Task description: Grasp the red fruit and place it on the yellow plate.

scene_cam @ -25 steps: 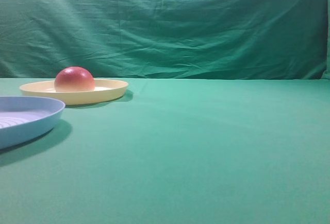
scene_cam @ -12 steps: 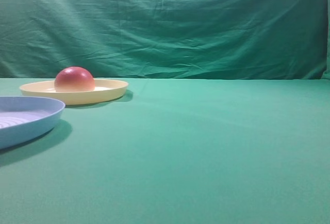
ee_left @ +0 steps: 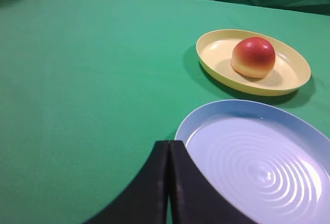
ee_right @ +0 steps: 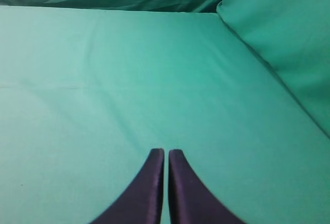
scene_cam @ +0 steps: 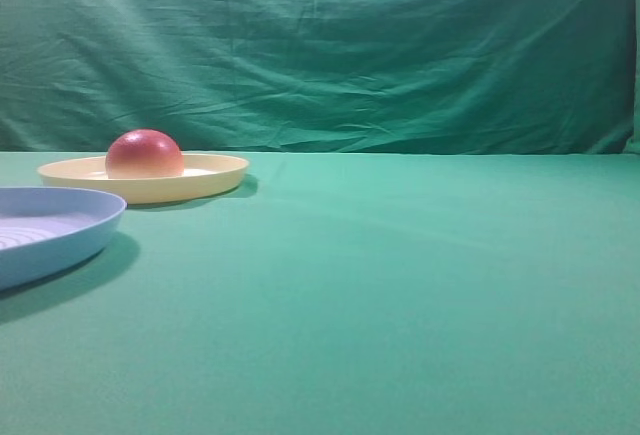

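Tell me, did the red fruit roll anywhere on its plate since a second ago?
No. The red fruit sits in the same spot on the yellow plate, left of its middle, exactly as before.

The table [scene_cam: 400,295] is covered in matt green cloth, smooth and nearly flat, while the green backdrop [scene_cam: 330,45] is the same sort of fabric (creased and wrinkled all over). The yellow plate [ee_left: 294,80] looks like smooth plastic with a soft sheen, and the light blue plate [ee_left: 258,162] is glossier plastic with fine concentric ridges. The red fruit [ee_left: 252,56] has smooth, faintly shiny skin, and the gripper fingers [ee_right: 154,193] look matt dark plastic.
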Robot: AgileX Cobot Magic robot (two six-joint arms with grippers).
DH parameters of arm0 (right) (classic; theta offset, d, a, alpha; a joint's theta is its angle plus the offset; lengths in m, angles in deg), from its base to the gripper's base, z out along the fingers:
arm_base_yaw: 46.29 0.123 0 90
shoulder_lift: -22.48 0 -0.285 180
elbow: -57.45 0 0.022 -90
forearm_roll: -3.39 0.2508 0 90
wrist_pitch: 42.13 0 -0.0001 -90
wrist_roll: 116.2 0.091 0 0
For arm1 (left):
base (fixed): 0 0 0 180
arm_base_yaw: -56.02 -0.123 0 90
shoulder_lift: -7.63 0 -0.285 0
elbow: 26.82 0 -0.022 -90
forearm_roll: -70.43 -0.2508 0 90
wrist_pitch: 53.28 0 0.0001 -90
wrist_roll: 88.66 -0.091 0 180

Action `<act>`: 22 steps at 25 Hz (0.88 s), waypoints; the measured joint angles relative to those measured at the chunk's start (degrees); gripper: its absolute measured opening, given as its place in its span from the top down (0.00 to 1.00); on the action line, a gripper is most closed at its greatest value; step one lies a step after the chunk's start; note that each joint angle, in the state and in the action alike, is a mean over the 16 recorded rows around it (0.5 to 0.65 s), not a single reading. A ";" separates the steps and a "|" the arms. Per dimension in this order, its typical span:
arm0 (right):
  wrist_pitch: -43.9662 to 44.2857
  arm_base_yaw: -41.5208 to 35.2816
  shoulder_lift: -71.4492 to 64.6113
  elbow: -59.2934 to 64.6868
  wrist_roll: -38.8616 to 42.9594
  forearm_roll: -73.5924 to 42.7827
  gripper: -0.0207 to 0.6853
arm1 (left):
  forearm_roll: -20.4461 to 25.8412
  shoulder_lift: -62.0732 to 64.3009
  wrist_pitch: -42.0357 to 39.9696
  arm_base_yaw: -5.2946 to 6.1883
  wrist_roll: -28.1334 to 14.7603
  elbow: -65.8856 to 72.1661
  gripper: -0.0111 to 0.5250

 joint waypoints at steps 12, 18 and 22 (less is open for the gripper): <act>0.02 0.00 0.00 0.00 -0.03 0.00 0.97 | 0.00 0.00 0.00 0.00 0.00 0.00 0.98; 0.02 0.00 0.00 0.00 -0.05 0.00 0.97 | 0.00 0.00 0.00 0.00 0.00 0.00 0.98; 0.02 0.00 0.00 0.00 -0.08 0.00 0.97 | 0.00 0.00 0.00 0.00 0.00 0.00 0.98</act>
